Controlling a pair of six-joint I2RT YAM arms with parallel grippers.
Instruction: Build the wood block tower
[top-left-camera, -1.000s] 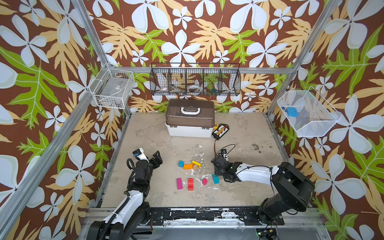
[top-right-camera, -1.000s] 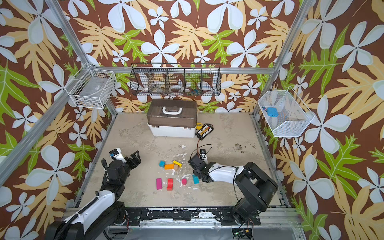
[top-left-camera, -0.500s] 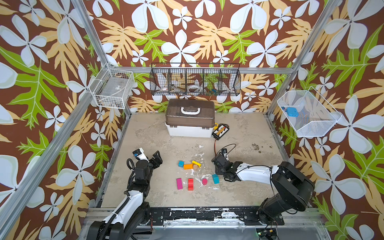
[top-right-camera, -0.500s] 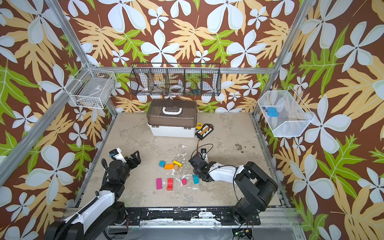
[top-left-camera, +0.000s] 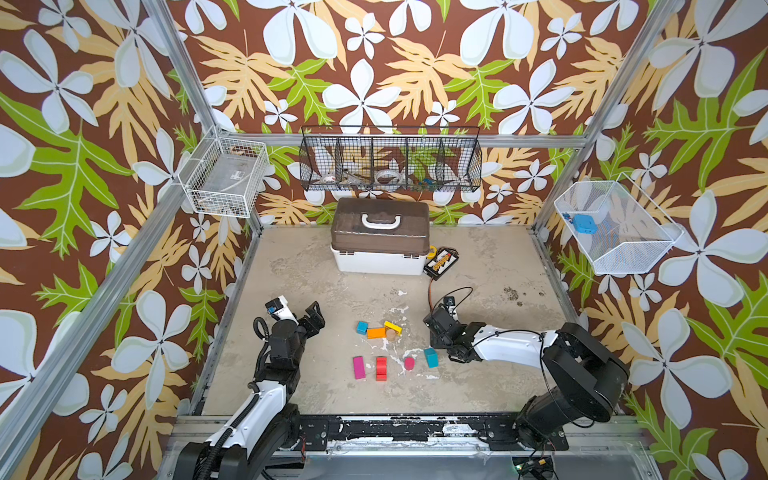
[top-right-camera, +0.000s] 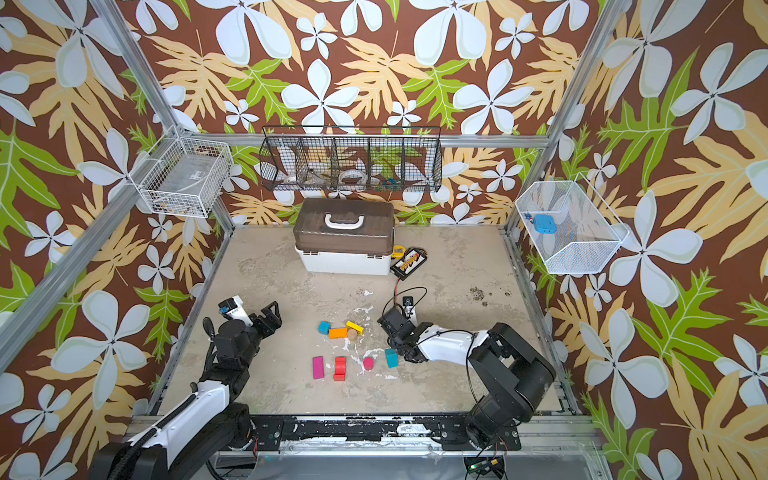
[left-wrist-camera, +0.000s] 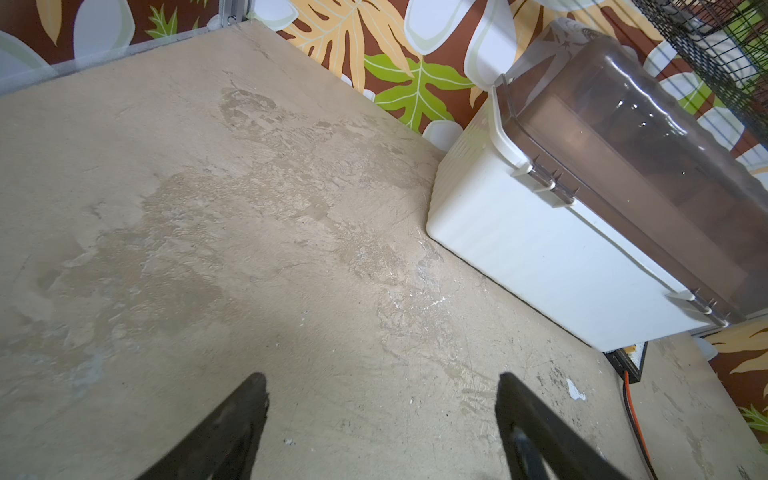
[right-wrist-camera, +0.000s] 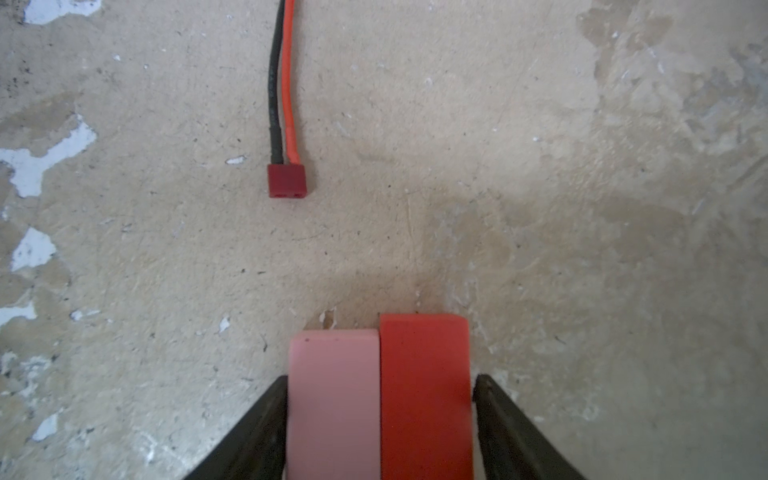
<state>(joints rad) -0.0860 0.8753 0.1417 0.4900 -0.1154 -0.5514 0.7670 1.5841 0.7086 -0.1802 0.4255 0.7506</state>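
A white box (top-left-camera: 380, 259) with a brown lid (top-left-camera: 380, 220) stands at the back of the table (top-left-camera: 299, 274). Just beside it lies a black and yellow pack (top-left-camera: 441, 262). Its marks are too small to read. A red and black wire (right-wrist-camera: 282, 83) ends in a dark red plug (right-wrist-camera: 286, 180), which lies on the table near the right gripper (right-wrist-camera: 381, 378). Wire baskets hang on the walls, and the right basket (top-left-camera: 615, 253) has a blue thing (top-left-camera: 584, 223) in it.

The right gripper is low over the table. A pink bar (right-wrist-camera: 332, 395) and a red bar (right-wrist-camera: 424, 386) lie side by side, touching, between its jaws. The jaws sit close on both sides. I cannot tell if they squeeze.

The left gripper (left-wrist-camera: 381, 378) is open with nothing in it, over bare table.

More blocks lie on the table between the arms. A teal cube (top-left-camera: 362, 327), orange bar (top-left-camera: 376, 332), yellow bar (top-left-camera: 392, 327) and tan round block (top-left-camera: 390, 333) are bunched together. Nearer the front, in a row with gaps between them, are a magenta bar (top-left-camera: 359, 367), a red block (top-left-camera: 381, 368), a pink round block (top-left-camera: 409, 364) and a teal block (top-left-camera: 431, 357). The teal block is just beside the right gripper.
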